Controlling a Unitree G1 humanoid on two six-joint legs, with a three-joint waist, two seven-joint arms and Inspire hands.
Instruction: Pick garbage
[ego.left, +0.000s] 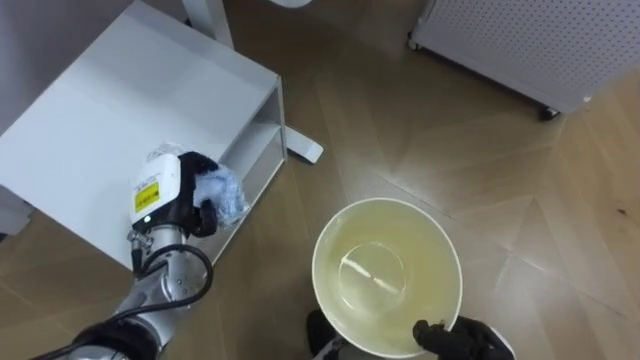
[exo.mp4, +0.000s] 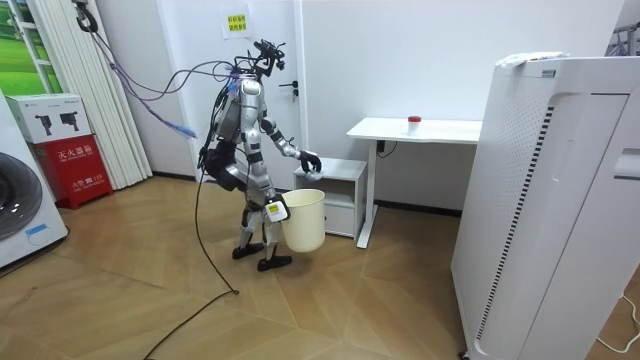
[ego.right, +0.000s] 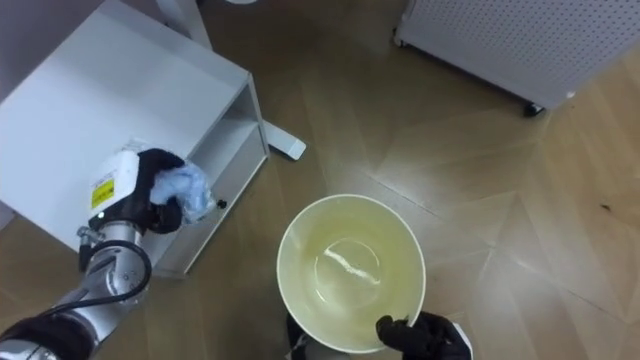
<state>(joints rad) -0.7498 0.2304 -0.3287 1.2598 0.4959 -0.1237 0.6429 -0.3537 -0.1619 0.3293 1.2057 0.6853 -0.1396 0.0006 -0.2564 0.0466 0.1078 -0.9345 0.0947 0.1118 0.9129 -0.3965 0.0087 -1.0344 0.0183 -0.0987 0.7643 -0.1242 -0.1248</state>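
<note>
My left hand (ego.left: 190, 195) is closing on a crumpled pale blue and white wad of garbage (ego.left: 222, 191), at the front corner of a low white cabinet (ego.left: 120, 110). To its right, lower down, is a cream-coloured bin (ego.left: 387, 277) with an open mouth and a gleam of light at its bottom. My right hand (ego.left: 452, 338) grips the bin's near rim. In the room view I stand beside the cabinet (exo.mp4: 340, 190) holding the bin (exo.mp4: 304, 220) low in front of my legs, with my left hand (exo.mp4: 310, 162) raised over the cabinet.
The white desk's foot (ego.left: 305, 150) lies on the wooden floor just behind the cabinet. A white perforated appliance (ego.left: 530, 40) stands at the far right. In the room view a white desk (exo.mp4: 420, 130) with a red object stands by the wall.
</note>
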